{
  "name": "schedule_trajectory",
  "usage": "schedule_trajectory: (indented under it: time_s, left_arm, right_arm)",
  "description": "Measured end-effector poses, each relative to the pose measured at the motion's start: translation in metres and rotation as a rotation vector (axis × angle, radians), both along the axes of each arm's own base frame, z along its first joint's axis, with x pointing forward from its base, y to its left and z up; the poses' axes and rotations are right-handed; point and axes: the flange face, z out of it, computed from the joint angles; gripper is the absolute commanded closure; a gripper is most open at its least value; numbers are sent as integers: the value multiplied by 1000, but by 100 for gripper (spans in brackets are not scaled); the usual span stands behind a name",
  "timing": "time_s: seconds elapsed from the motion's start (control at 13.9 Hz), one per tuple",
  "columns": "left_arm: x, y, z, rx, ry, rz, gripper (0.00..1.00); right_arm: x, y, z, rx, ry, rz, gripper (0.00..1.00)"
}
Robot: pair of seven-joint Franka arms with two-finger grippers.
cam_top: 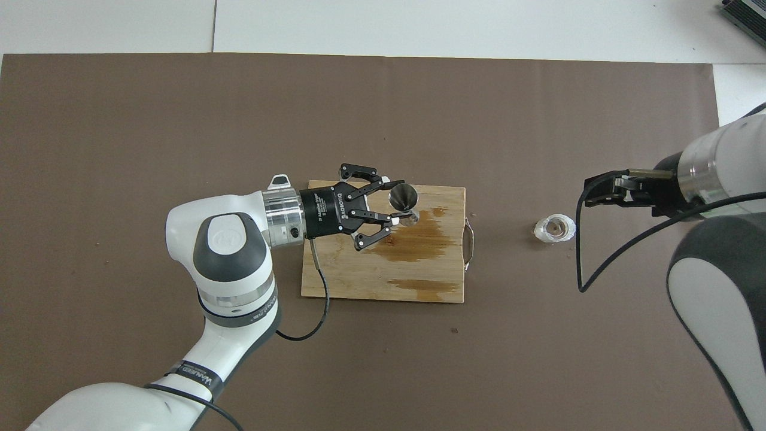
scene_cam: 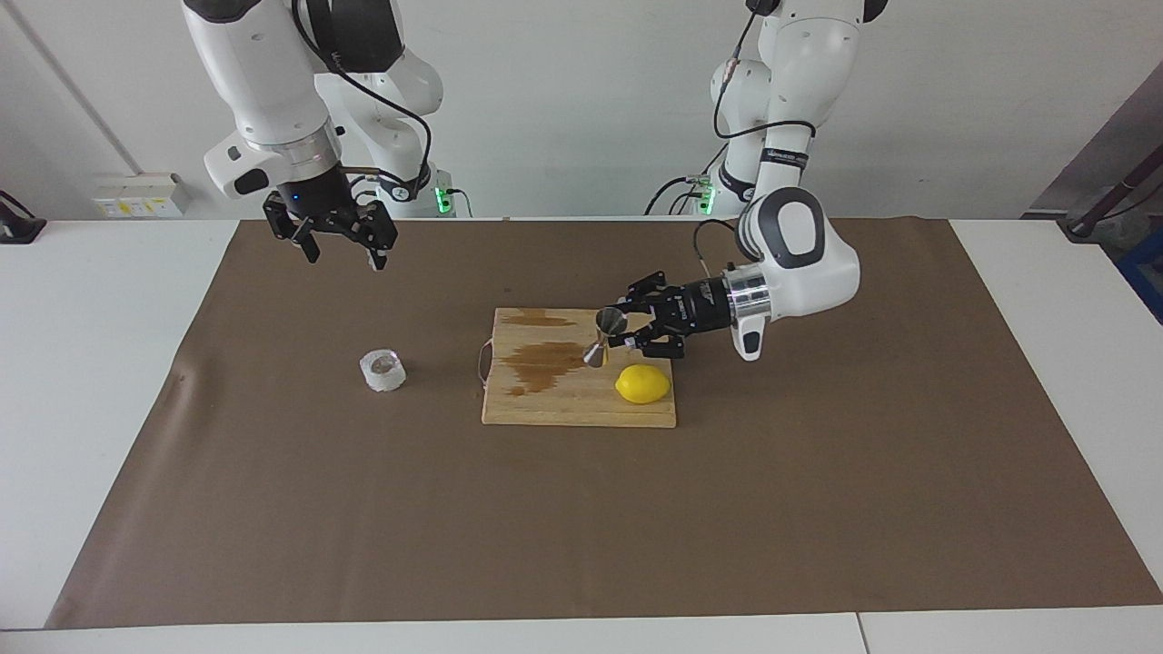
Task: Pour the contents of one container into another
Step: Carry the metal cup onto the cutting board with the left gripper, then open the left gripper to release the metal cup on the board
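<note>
We see the left gripper (scene_cam: 614,332) pinching the rigid, slippery steel hourglass jigger (scene_cam: 603,337) at its waist over the wooden cutting board (scene_cam: 545,404), while the right gripper (scene_cam: 338,243) waits wide open and empty over the brown mat, short of the thin, crushable translucent white plastic cup (scene_cam: 382,370), best held gently around its wall.

The steel jigger (scene_cam: 603,334) hangs upright over the wooden board; the crinkly white cup (scene_cam: 382,370) stands toward the right arm's end.

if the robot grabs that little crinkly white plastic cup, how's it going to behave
The small translucent white crinkly plastic cup looks thin-walled, so it would probably buckle under a firm squeeze. Being squat and small, it seems light and might slide on the brown table cover when nudged. It looks empty, so nothing should spill if it is tilted.
</note>
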Motion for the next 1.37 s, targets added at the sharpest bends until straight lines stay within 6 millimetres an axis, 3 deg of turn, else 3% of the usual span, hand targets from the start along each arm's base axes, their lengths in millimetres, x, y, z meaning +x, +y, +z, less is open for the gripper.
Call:
schedule_trajectory:
  time_s: [0.14, 0.36, 1.08, 1.15, 1.37]
  left_arm:
    - [-21, -18, -14, 23, -31, 32, 100]
    - [-41, -27, -32, 59, -80, 70, 100]
    - [-74, -42, -53, 151, -185, 57, 100]
    - [-76, -42, -55, 157, -195, 51, 94]
    - [-77, -41, -56, 163, -205, 46, 64]
  right_arm:
    - [0, 0, 0, 0, 0, 0, 0]
    - [0, 0, 0, 0, 0, 0, 0]
    - [0, 0, 0, 0, 0, 0, 0]
    - [0, 0, 0, 0, 0, 0, 0]
    - [0, 0, 0, 0, 0, 0, 0]
